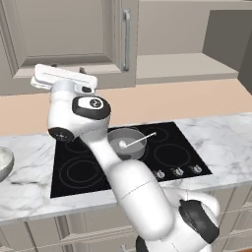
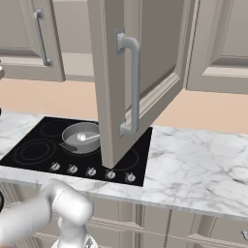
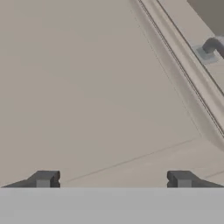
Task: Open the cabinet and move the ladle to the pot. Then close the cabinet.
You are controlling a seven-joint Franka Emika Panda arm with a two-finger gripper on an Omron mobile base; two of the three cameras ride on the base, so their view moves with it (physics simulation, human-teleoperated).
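The grey metal pot (image 1: 127,142) (image 2: 81,137) stands on the black cooktop, and the pale ladle (image 1: 137,141) (image 2: 87,137) lies in it with its handle over the rim. The cabinet has its left door (image 1: 64,34) shut. Its right door (image 2: 145,72) stands swung out over the counter, silver bar handle (image 2: 131,87) facing me. My gripper (image 3: 113,179) is open, fingertips (image 3: 43,179) wide apart with nothing between them. It faces a flat door panel close up. The white hand (image 1: 64,78) sits high at the shut left door's lower edge.
A bare shelf (image 1: 182,66) shows inside the open cabinet. The cooktop (image 1: 88,172) has knobs along its front edge. A rounded whitish bowl (image 1: 3,162) rests at the far left of the marble counter (image 2: 193,155). The open door overhangs the cooktop's right side.
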